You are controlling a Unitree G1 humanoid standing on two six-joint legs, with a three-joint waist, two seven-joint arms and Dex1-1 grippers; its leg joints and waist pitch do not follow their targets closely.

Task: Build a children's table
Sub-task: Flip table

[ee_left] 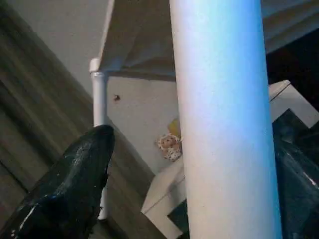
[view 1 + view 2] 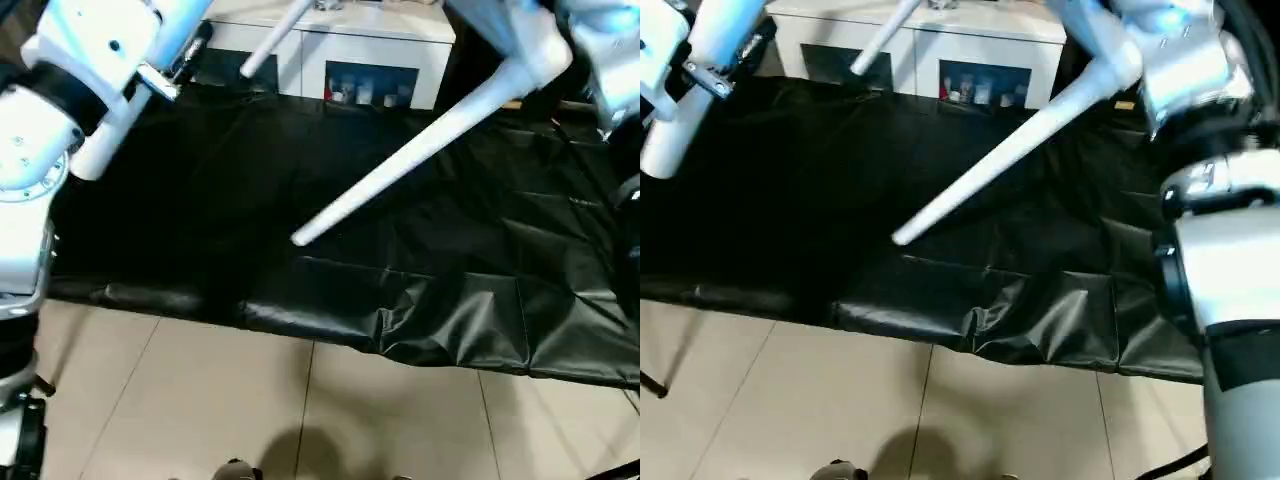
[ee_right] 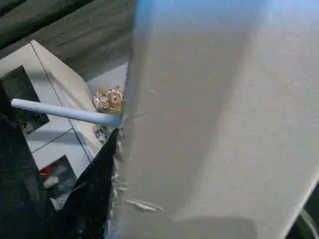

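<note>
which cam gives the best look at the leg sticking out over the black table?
Left eye view: the leg runs whole, from corner socket to free tip, above the black-covered table. Right eye view shows nearly the same. The wrist views show other parts of the children's table close up.

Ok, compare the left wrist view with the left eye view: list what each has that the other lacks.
Left wrist view adds: a black finger beside a white leg, and a small doll on the white cabinet. Left eye view adds: the black-covered work table and the tiled floor. Shared: white legs and the cabinet.
</note>
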